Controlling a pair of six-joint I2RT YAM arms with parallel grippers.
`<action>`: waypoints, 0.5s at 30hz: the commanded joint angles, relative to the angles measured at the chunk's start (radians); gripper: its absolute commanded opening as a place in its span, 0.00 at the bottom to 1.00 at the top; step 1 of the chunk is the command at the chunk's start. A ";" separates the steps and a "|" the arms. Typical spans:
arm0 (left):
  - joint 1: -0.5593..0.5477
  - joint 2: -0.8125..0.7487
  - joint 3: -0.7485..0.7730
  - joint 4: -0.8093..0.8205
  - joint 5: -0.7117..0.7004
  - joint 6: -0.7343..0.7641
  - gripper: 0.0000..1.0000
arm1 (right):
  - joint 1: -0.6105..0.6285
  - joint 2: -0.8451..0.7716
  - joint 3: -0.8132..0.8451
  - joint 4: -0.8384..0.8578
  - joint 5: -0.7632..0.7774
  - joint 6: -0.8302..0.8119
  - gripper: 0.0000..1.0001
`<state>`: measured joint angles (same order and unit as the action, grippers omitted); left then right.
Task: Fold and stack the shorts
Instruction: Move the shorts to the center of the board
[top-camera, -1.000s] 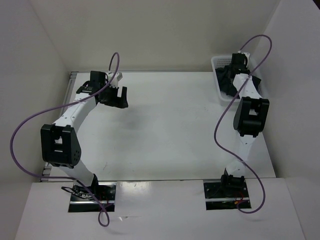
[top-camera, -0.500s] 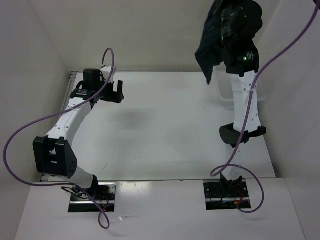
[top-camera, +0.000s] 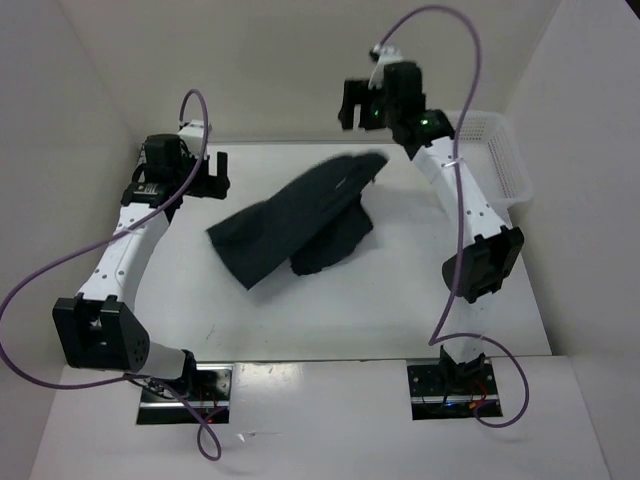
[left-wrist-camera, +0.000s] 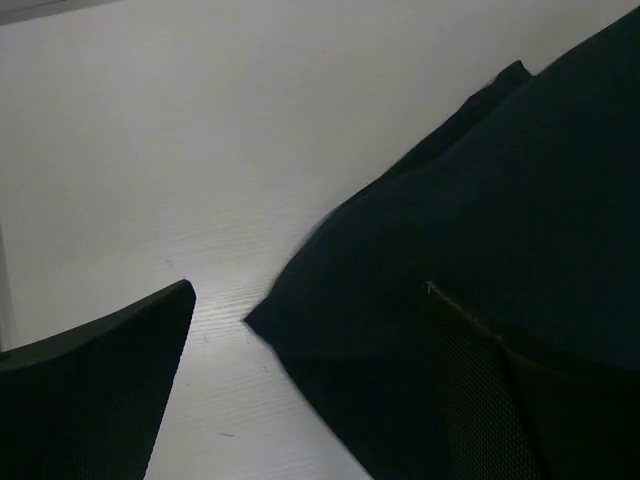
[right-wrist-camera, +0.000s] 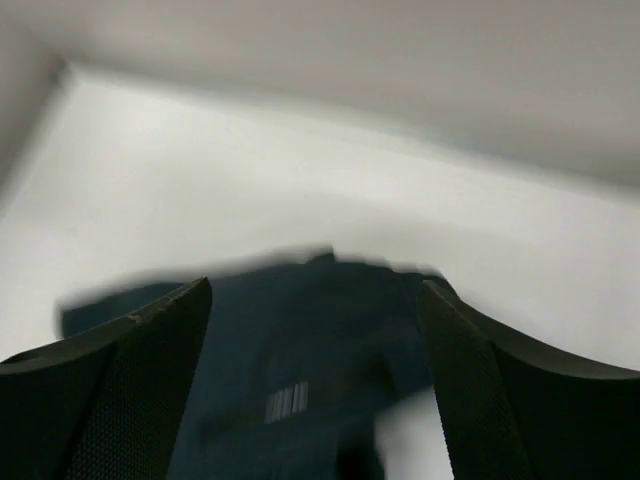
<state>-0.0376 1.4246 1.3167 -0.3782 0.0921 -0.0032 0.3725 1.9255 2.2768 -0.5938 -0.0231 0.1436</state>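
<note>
Black shorts (top-camera: 300, 220) sprawl crumpled on the counter (top-camera: 400, 290), left pincer (top-camera: 208, 180) wide at their 9 o'clock, right pincer (top-camera: 362, 118) wide at 1 o'clock.

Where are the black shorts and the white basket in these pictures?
shorts (top-camera: 290, 222), view from above, on the middle of the rumpled black cloth.
basket (top-camera: 507, 160), view from above, on its white mesh side wall.

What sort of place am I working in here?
Probably a lab test cell: a white table boxed in by plain white walls, the left arm and right arm bolted at the near edge, with black shorts and a white mesh basket as props.
</note>
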 joint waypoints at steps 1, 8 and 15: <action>-0.013 -0.052 -0.036 -0.065 0.080 0.003 1.00 | 0.000 -0.175 -0.257 -0.014 -0.063 -0.041 0.89; -0.298 -0.060 -0.178 -0.208 -0.030 0.003 1.00 | -0.009 -0.283 -0.669 0.152 -0.015 -0.127 0.91; -0.430 0.043 -0.356 -0.039 -0.334 0.003 1.00 | -0.032 -0.171 -0.732 0.310 -0.026 -0.104 0.85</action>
<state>-0.4824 1.4334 1.0042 -0.4885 -0.0700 -0.0021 0.3542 1.7031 1.5600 -0.4385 -0.0433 0.0288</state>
